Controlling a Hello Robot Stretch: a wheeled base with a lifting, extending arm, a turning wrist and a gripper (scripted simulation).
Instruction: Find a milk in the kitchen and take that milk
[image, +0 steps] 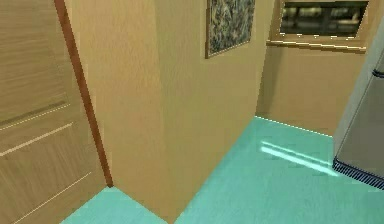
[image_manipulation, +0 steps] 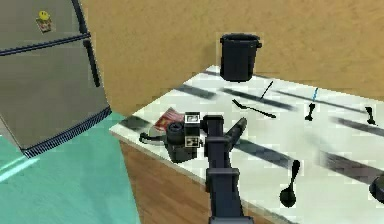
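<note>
In the arm side view the dark arm bar rises from the bottom edge to the near corner of a white countertop (image_manipulation: 330, 150). At its two white squares, my gripper (image_manipulation: 155, 137) reaches toward that corner. A small red and white object (image_manipulation: 165, 122) lies on the countertop right behind the gripper; its shape is too small to name. I cannot tell whether the gripper holds anything.
A black pot (image_manipulation: 240, 57) stands at the countertop's far side, with several black utensils such as a ladle (image_manipulation: 290, 185) spread around. A grey fridge (image_manipulation: 50, 80) stands left, also at the forward view's right edge (image: 365, 110). Ahead are a wooden door (image: 35, 120), a wall corner (image: 150, 100), a framed picture (image: 230, 25) and teal floor (image: 280, 170).
</note>
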